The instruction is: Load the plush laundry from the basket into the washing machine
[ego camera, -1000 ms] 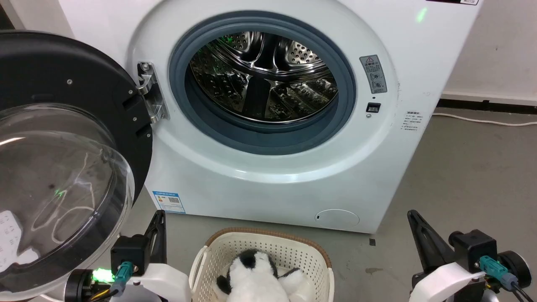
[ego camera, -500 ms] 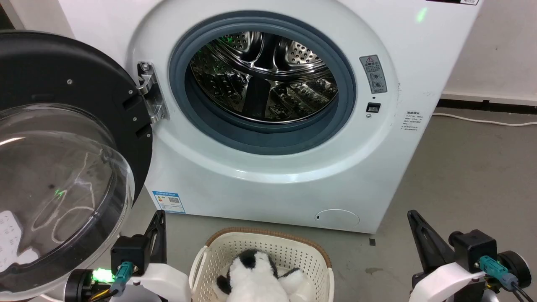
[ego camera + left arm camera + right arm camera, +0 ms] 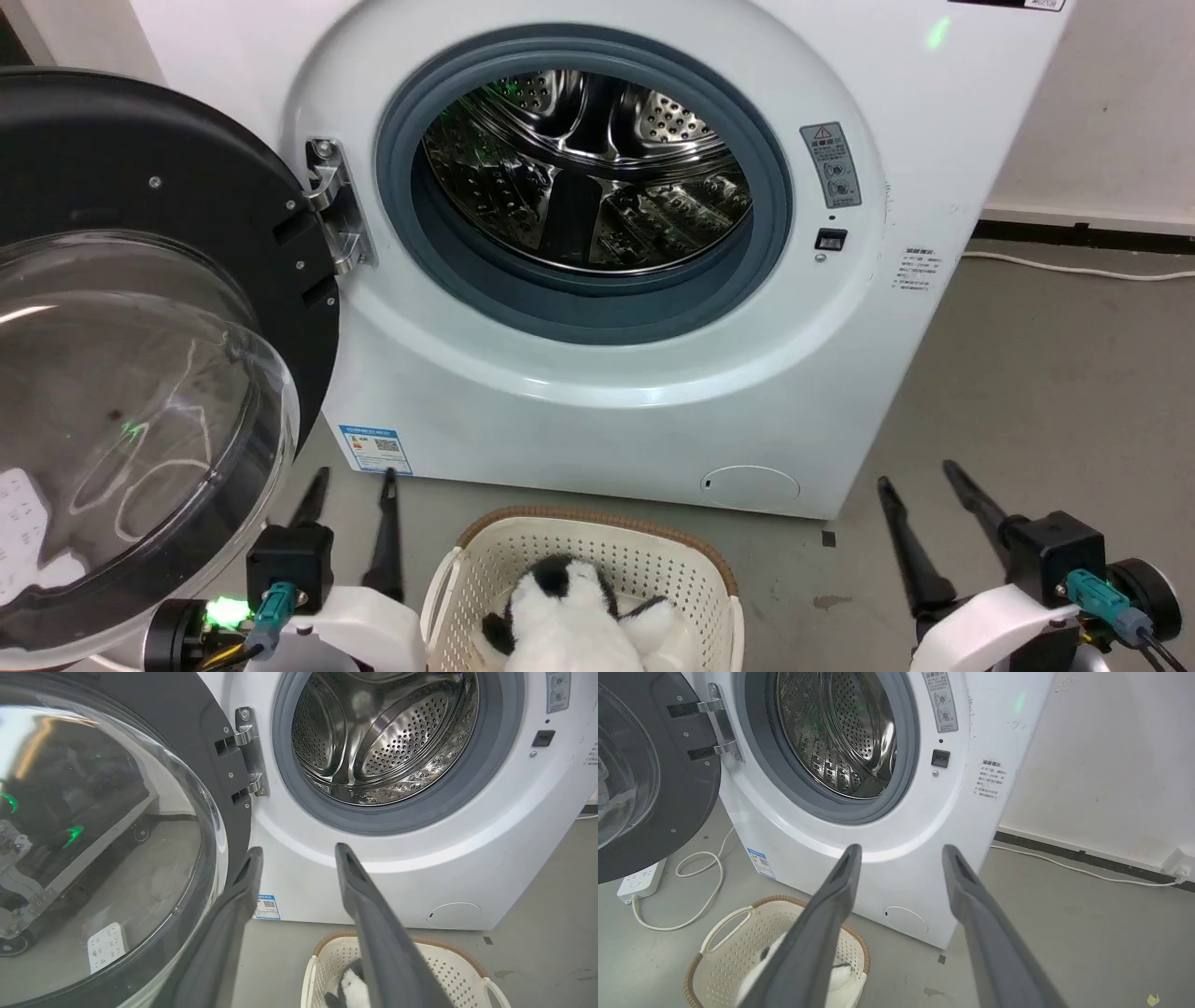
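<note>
Both arms were down low here: the left gripper was just beside the basket on its left, the right gripper well apart on the other side. Each had its 2 fingers spread wide, with nothing between them. The plush laundry sat inside the basket, white fluff and black patches up, on the floor right in front of the washing machine. The door hung wide open on the left, and the drum looked bare as far as it could be seen, so by my reading nothing was loaded yet and the pick was the job in hand.

Where could it go wrong? Those fingers were long and thin and the toy was soft; a shallow pinch might have caught only fur, and the toy would have slipped out on the lift. A fingertip hooking the perforated wall could have dragged or tipped that light basket. The clear dome of the door bulged close to the left arm — a wide swing risked a knock. And a short push at the grey door seal could have left the toy snagged there, ready to drop back onto the floor
</note>
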You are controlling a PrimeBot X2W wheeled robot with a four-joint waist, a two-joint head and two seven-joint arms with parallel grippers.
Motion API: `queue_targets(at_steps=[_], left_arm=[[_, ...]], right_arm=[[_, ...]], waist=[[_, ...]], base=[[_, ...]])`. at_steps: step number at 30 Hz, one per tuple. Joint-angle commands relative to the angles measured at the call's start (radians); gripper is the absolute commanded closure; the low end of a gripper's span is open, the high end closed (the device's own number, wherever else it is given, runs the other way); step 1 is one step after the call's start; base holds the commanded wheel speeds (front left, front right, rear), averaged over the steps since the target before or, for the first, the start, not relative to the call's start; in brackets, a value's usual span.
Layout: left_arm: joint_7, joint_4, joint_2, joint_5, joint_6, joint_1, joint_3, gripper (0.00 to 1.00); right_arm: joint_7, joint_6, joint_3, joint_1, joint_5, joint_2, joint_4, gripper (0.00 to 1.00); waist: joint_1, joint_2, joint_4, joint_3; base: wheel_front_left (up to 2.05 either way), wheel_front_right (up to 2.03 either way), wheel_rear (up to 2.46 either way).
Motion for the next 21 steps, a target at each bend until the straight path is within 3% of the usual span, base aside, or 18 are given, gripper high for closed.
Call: queue_targets(at_steps=[1, 21], left_arm=[[-0.003, -0.001, 0.000, -0.002, 0.001, 0.000, -0.001, 0.00], [-0.047, 0.025, 0.000, -0.020, 0.004, -0.012, -0.032, 0.00]], right_arm=[[-0.003, 0.000, 0.000, 0.001, 0.005, 0.000, 0.000, 0.00], [-0.047, 0.000, -0.010, -0.011, 0.052, 0.000, -0.006, 0.00]], waist=[[0.0000, 0.0000, 0.000, -0.001], [0.0000, 0.0000, -0.038, 0.055]], base=[[0.00, 0.00, 0.00], [0.00, 0.00, 0.00]])
